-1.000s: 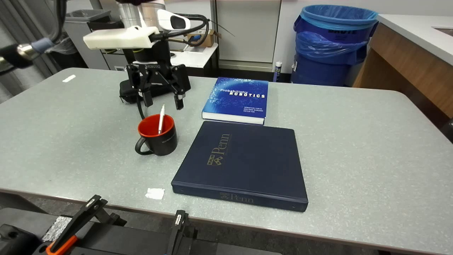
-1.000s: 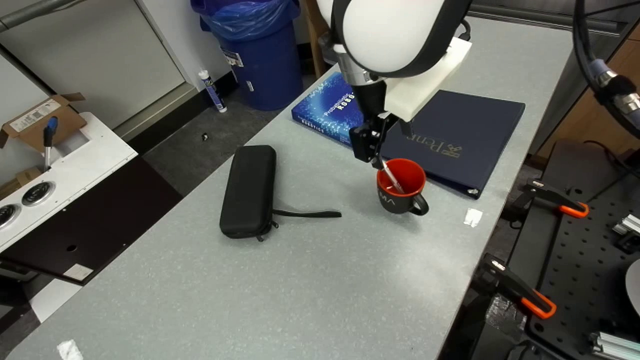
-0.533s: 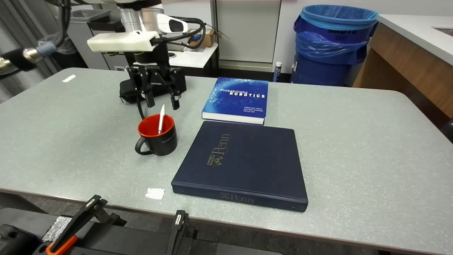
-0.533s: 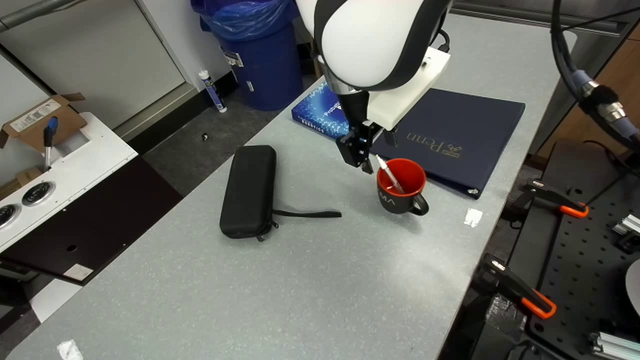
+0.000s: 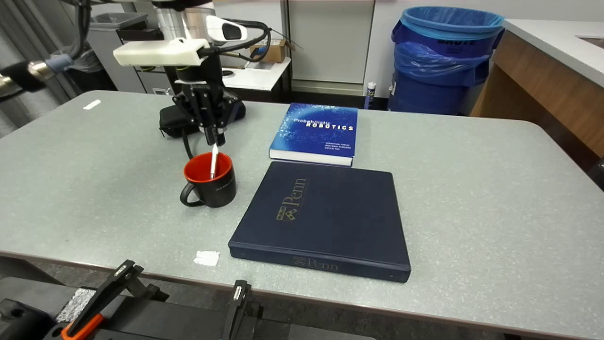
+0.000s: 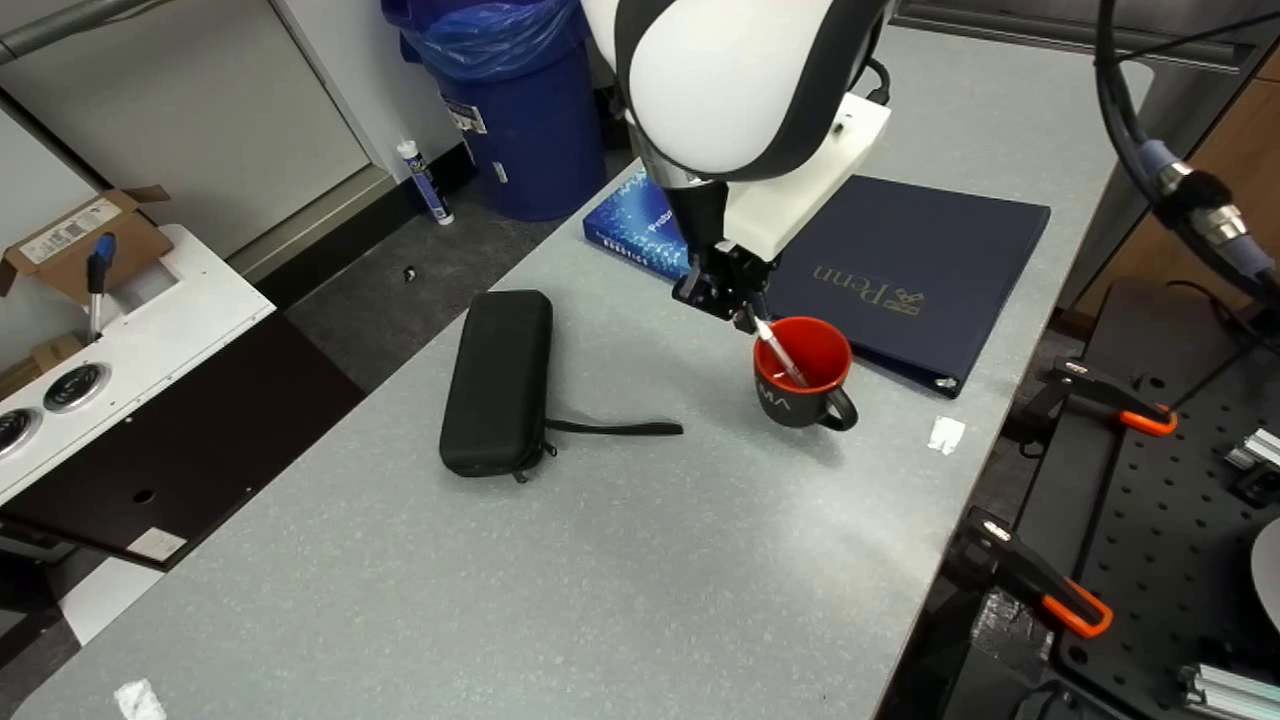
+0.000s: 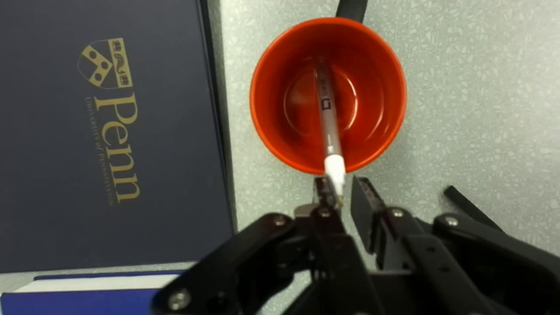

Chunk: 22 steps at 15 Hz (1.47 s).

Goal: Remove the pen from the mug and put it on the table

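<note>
The mug point(image 5: 217, 192) stands upright on the light grey table point(image 5: 472, 198), dark outside and red inside. Leaning in it is the pen point(image 7: 331, 131), with its lower end at the mug's bottom and its white tip past the rim. My gripper point(image 7: 342, 191) is at that tip, its jaws drawn close together. In the wrist view the tip lies between the fingers, right against the left one, while a narrow gap shows to the right finger point(image 7: 365, 197). Both exterior views show the fingertips just above the mug's rim, at the pen's upper end.
A dark blue Penn binder point(image 5: 321, 217) lies beside the mug, with a blue robotics book point(image 5: 316, 132) behind it. A black case point(image 6: 497, 380) with a strap point(image 6: 620, 428) lies on the table. Clamps point(image 6: 1035, 570) sit beyond the table's edge.
The fingers have come together from wide apart to a narrow gap around the pen's tip. The arm has shifted slightly, and the pen's top has tilted a little. The mug has stayed put.
</note>
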Each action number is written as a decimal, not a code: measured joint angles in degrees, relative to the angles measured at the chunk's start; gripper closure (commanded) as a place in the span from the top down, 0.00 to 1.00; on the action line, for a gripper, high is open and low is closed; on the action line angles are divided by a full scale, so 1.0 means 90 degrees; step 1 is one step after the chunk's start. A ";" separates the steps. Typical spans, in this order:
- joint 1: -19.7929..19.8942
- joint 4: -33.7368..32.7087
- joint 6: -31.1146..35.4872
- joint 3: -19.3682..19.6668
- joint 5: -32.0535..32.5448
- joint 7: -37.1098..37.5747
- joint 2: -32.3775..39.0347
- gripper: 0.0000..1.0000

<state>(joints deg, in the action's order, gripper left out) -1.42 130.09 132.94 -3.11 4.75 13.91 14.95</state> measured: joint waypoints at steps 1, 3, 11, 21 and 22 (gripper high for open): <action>0.0000 -0.0008 -0.0005 0.0002 -0.0009 0.0000 0.0000 0.00; 0.0000 -0.0041 -0.0036 0.0013 -0.0053 0.0000 -0.0004 0.01; 0.0001 0.0096 -0.1042 0.0038 -0.0272 -0.0314 -0.1025 0.01; -0.0304 0.0532 -0.1056 -0.0192 -0.1209 -0.1258 -0.2549 0.01; -0.0351 0.0532 -0.0872 -0.0265 -0.1209 -0.1240 -0.2332 0.01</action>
<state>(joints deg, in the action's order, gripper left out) -4.58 134.88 125.09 -5.49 -6.13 2.75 -6.04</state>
